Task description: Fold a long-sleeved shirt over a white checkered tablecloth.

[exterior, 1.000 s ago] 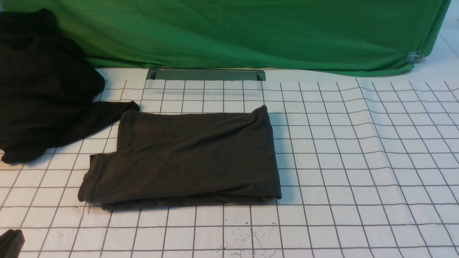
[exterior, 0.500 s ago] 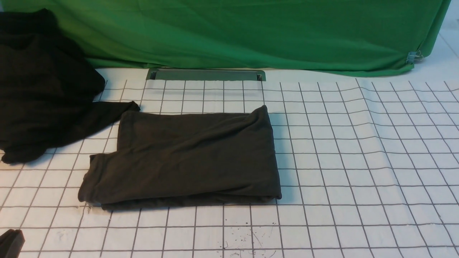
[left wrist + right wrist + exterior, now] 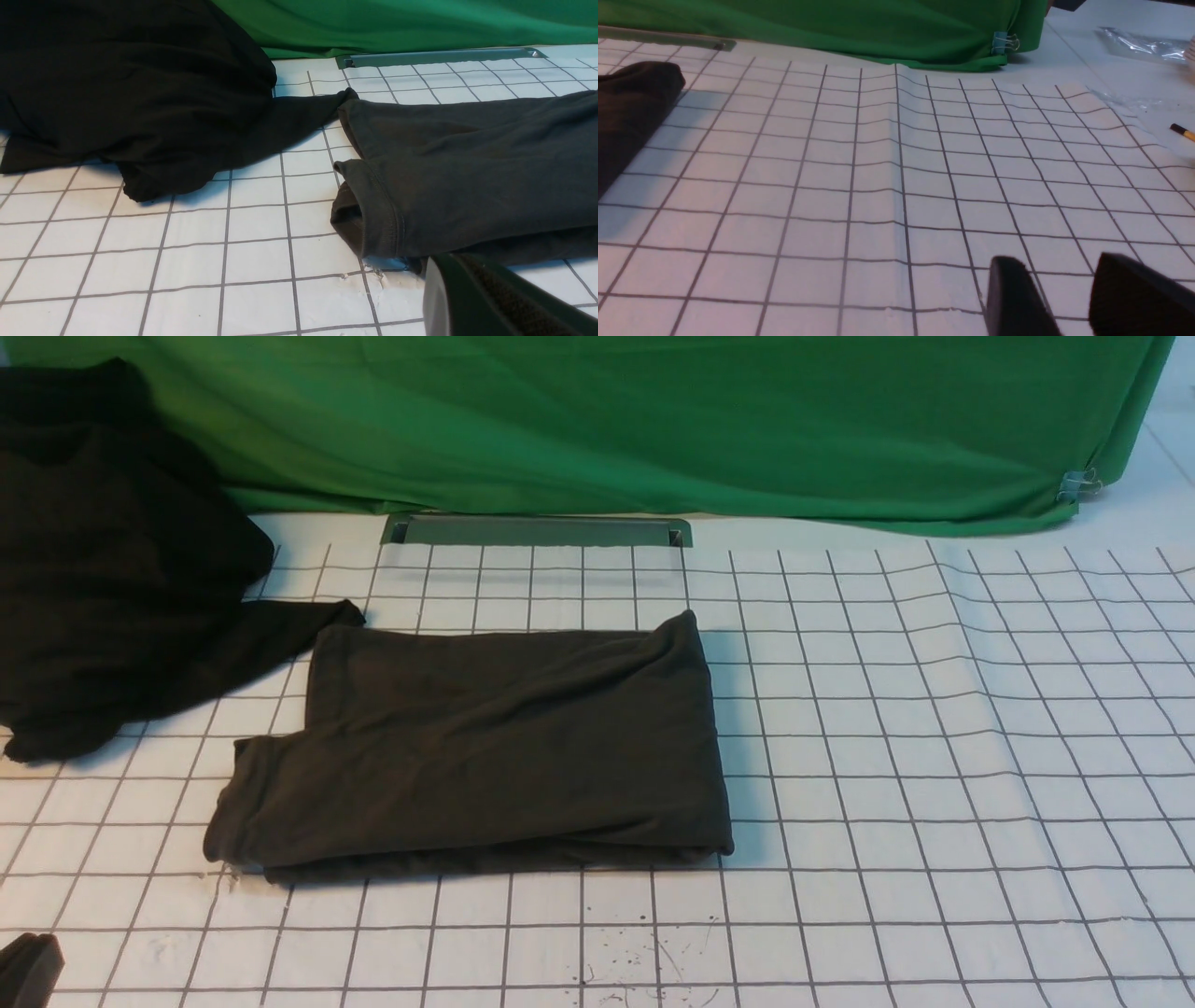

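Observation:
The long-sleeved shirt (image 3: 467,747) lies folded into a dark charcoal-brown block in the middle of the white checkered tablecloth (image 3: 934,756), no print showing. In the left wrist view its hemmed left end (image 3: 467,177) lies just beyond my left gripper (image 3: 439,268), which is shut, holds nothing and hovers low over the tablecloth (image 3: 187,233). The front view shows only that gripper's tip (image 3: 28,971) at the bottom left corner. My right gripper (image 3: 1057,270) is open and empty over bare tablecloth (image 3: 878,186), well to the right of the shirt's end (image 3: 630,107); the front view does not show it.
A blacker shapeless heap of cloth (image 3: 103,569) lies at the far left, one flap reaching the shirt's back left corner. A green cloth (image 3: 653,420) hangs along the back, held by a binder clip (image 3: 1078,483). A grey metal slot (image 3: 537,530) sits behind the shirt. A pencil (image 3: 1183,133) lies off the tablecloth's right edge.

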`<action>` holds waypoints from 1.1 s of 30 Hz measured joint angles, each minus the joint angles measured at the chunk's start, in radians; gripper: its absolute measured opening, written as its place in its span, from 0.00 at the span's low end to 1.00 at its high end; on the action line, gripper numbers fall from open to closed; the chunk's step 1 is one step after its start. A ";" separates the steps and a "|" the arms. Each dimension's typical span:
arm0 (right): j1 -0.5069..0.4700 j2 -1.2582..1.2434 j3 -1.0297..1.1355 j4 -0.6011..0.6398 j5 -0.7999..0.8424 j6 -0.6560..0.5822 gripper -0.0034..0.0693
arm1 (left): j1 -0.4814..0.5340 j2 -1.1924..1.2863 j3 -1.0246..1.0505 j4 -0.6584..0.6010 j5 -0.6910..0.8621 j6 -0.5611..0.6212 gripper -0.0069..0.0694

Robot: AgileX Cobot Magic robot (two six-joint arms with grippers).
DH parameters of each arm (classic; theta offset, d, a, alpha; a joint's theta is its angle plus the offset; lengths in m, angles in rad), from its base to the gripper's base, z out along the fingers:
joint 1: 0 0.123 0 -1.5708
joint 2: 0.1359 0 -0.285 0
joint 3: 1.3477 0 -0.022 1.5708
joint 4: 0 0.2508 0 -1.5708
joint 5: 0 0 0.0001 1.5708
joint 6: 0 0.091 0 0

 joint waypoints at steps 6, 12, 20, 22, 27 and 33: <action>0.002 -0.001 0.000 0.047 -0.005 -0.028 0.38 | 0.000 0.000 0.000 0.000 0.000 0.000 0.09; 0.002 -0.001 0.000 0.061 -0.008 -0.087 0.38 | 0.000 0.000 0.000 0.000 0.000 0.000 0.09; 0.002 -0.001 0.000 0.067 -0.008 -0.087 0.38 | 0.000 0.000 0.000 0.000 0.000 0.000 0.09; 0.002 -0.001 0.000 0.068 -0.008 -0.077 0.38 | 0.000 0.000 0.000 0.000 0.000 0.000 0.09; 0.002 -0.001 0.000 0.068 -0.008 -0.075 0.38 | 0.000 0.000 0.000 0.000 0.000 0.000 0.09; 0.002 -0.001 0.000 0.068 -0.008 -0.075 0.38 | 0.000 0.000 0.000 0.000 0.000 0.000 0.09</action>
